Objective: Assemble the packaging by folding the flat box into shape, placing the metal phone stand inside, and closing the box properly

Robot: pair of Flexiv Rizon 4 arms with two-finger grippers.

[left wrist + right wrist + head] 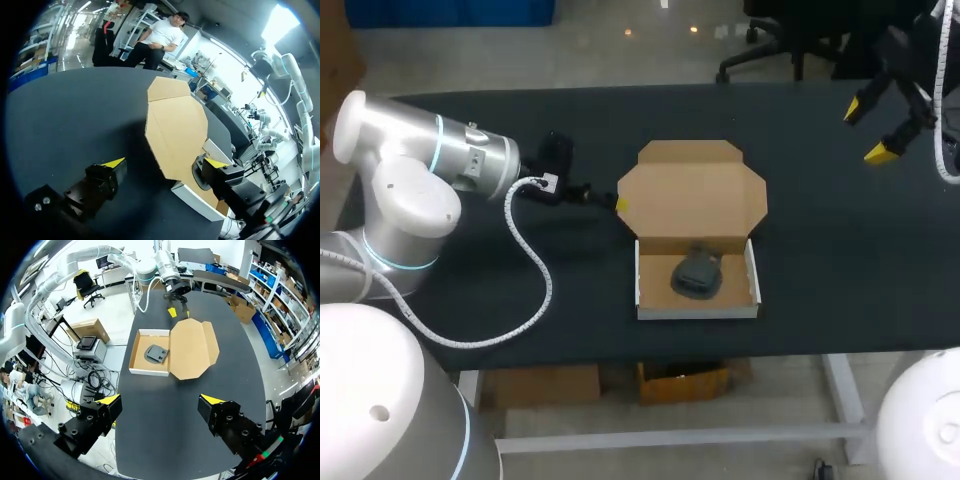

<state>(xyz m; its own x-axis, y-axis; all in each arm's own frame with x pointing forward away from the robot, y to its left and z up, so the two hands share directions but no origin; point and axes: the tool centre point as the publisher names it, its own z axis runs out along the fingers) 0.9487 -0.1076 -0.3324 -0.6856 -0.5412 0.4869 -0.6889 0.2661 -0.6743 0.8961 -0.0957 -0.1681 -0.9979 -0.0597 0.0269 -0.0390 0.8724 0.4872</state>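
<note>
Box (pixel 692 195) beside left gripper (pixel 617 202), open (stand (pixel 698 274) inside)

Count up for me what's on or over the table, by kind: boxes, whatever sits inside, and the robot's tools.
box: 1, lid open
phone stand: 1, lying in the box
tools: 2, the left tool and the right tool, both open
Total: 4
</note>
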